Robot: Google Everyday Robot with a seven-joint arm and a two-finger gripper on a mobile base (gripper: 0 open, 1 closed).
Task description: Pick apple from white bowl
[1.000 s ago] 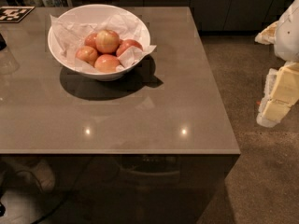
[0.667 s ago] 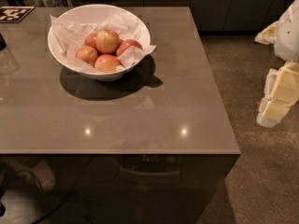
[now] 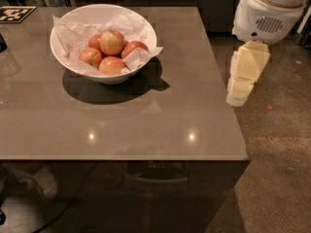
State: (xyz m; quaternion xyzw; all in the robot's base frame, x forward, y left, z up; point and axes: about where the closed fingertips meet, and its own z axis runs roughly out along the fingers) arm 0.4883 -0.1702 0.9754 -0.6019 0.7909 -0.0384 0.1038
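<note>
The white bowl (image 3: 63, 57), lined with crumpled white paper, stands on the far left part of the grey table. Several apples lie in it. The apple (image 3: 112, 42), the largest, pale yellow-orange with a red blush, sits on top in the middle. Smaller orange-red apples lie to the left (image 3: 91, 56), in front (image 3: 112, 65) and to the right (image 3: 134, 46). My gripper (image 3: 237, 95) hangs at the lower end of the cream arm link, off the table's right edge, far to the right of the bowl and above its level.
The grey table (image 3: 146, 115) has its right edge at about mid-right of the view and its front edge near me. A black-and-white marker tag (image 3: 14, 13) lies at the far left corner. The white arm housing (image 3: 269, 8) is at top right, above brown floor (image 3: 277, 169).
My arm has moved left toward the table's right edge, and more of its white housing shows at top right. The bowl and apples have not moved.
</note>
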